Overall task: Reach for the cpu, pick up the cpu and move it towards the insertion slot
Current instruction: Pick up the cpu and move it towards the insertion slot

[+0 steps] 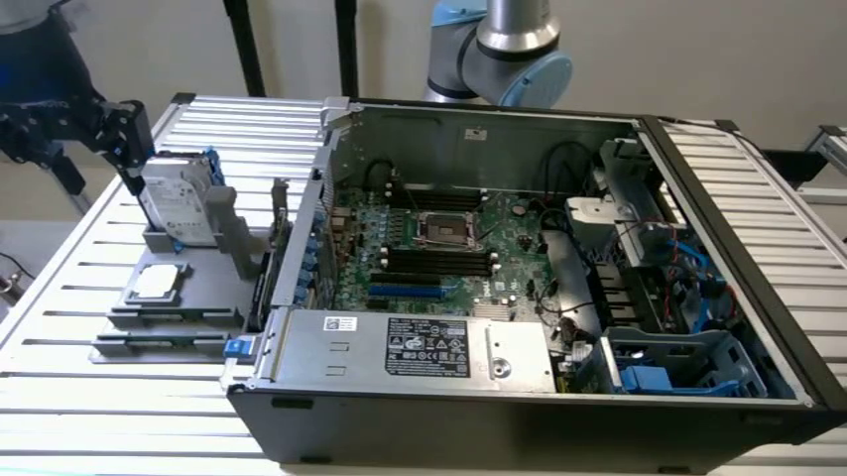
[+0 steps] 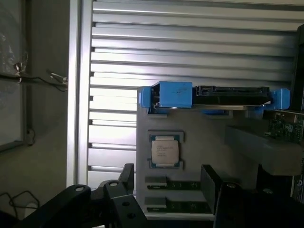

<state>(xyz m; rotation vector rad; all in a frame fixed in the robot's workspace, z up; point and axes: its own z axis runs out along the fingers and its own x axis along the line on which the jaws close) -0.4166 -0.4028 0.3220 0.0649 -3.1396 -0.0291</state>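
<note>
The cpu (image 1: 157, 283) lies flat, silver top up, in a grey holder on the slatted table, at the exterior view's left of the open computer case. In the wrist view the cpu (image 2: 165, 151) sits in its holder pocket some way beyond my fingers. My gripper (image 1: 129, 157) hangs high above the table at the far left, to the left of the upright hard drive. The gripper (image 2: 167, 183) is open, its two dark fingers wide apart with nothing between them. The insertion slot (image 1: 443, 228) is the silver-framed square socket on the motherboard inside the case.
An upright silver hard drive with blue rails (image 1: 179, 198) stands just behind the cpu holder. Memory sticks (image 2: 178, 184) lie in grey holders in front of the cpu. The case wall (image 1: 298, 248) stands between the holder and the motherboard. Cables and blue drive bays (image 1: 675, 367) fill the case's right side.
</note>
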